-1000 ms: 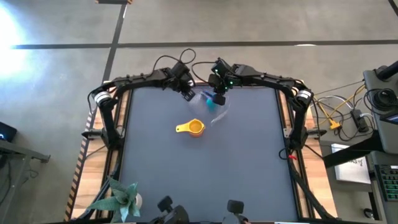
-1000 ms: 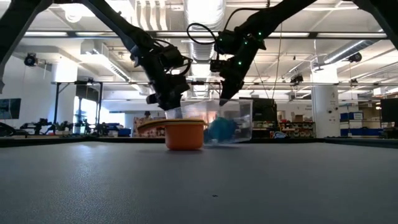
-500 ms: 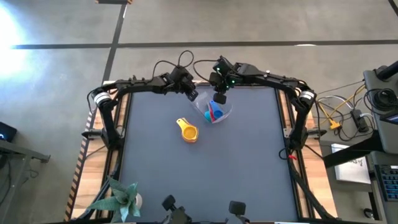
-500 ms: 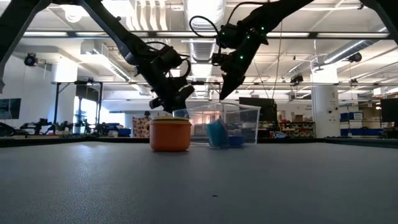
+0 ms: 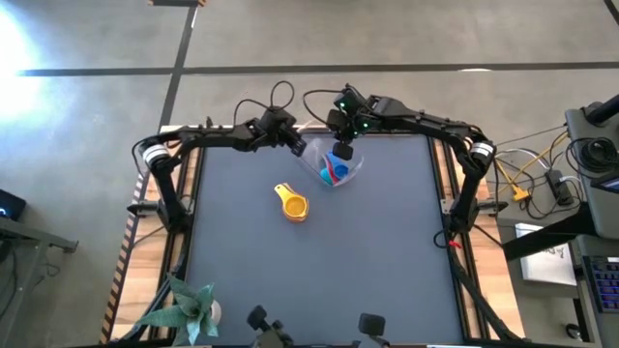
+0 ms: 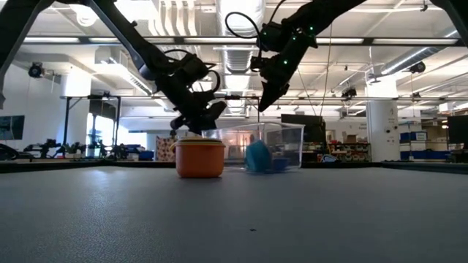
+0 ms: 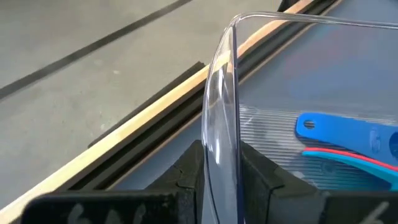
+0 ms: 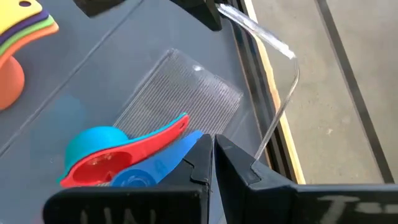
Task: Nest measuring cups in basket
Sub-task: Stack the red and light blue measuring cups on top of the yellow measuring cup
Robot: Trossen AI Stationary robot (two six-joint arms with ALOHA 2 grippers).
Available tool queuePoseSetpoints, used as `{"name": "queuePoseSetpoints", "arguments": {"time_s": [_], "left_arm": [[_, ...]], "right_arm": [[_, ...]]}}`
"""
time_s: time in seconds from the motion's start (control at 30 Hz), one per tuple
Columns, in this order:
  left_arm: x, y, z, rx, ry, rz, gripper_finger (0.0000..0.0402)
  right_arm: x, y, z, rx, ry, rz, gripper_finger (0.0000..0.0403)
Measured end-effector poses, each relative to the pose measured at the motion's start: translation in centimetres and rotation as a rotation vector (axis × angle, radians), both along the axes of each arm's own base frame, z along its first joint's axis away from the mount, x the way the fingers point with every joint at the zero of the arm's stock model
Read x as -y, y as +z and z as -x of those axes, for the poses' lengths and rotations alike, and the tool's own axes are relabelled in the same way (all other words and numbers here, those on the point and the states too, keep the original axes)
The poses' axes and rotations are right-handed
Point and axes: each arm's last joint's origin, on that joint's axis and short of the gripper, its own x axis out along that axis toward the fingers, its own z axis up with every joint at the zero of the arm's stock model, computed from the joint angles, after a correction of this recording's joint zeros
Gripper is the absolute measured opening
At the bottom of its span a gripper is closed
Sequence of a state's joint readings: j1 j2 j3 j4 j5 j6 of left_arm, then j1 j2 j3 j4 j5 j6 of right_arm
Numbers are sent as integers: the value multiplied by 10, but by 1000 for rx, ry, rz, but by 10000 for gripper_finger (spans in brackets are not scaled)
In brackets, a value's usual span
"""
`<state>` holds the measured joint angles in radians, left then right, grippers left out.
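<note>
Beside the stack (image 5: 293,203), your left gripper (image 7: 219,177) clamps basket (image 5: 333,166) wall; right gripper (image 8: 213,149) closed, empty. Tipping spills cups.

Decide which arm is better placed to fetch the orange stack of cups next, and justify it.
Probably the right. The left claw grips the basket wall, steadying it. The right claw, fingers closed and empty, hangs above the basket and is free to cross to the orange stack nearby.

Looks like a big open lab or workshop: exposed ceiling ducts (image 6: 241,55) and strip lights (image 6: 409,62), equipment racks (image 6: 77,120) and stocked shelves (image 6: 431,139) behind, bare concrete floor (image 5: 406,39), loose cables (image 5: 532,179).
</note>
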<state>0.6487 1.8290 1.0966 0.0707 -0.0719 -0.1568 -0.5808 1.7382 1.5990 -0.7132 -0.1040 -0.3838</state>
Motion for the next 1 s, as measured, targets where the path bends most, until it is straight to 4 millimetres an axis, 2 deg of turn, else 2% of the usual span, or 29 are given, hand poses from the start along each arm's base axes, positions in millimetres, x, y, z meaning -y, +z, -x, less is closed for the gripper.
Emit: {"name": "queuePoseSetpoints", "arguments": {"time_s": [0.1,0.37,0.5,0.63,0.77,0.83,1.0], "left_arm": [[3,4,4,-20,19,27,54],[9,29,13,-104,-11,23,208],[11,48,16,-149,-39,-9,254],[17,69,11,-234,-194,-134,266],[33,81,-6,-307,-435,-230,258],[39,81,-17,-323,-552,-259,250],[47,68,-44,-357,-786,-248,232]], "right_arm": [[0,0,0,0,-1,-1,9],[0,0,0,2,-4,-3,9],[0,0,0,2,-6,-5,9],[0,0,0,1,-6,-5,9],[-1,1,1,-5,-6,-8,9],[-2,5,3,1,-5,-5,9],[-7,21,11,41,-13,15,9]]}}
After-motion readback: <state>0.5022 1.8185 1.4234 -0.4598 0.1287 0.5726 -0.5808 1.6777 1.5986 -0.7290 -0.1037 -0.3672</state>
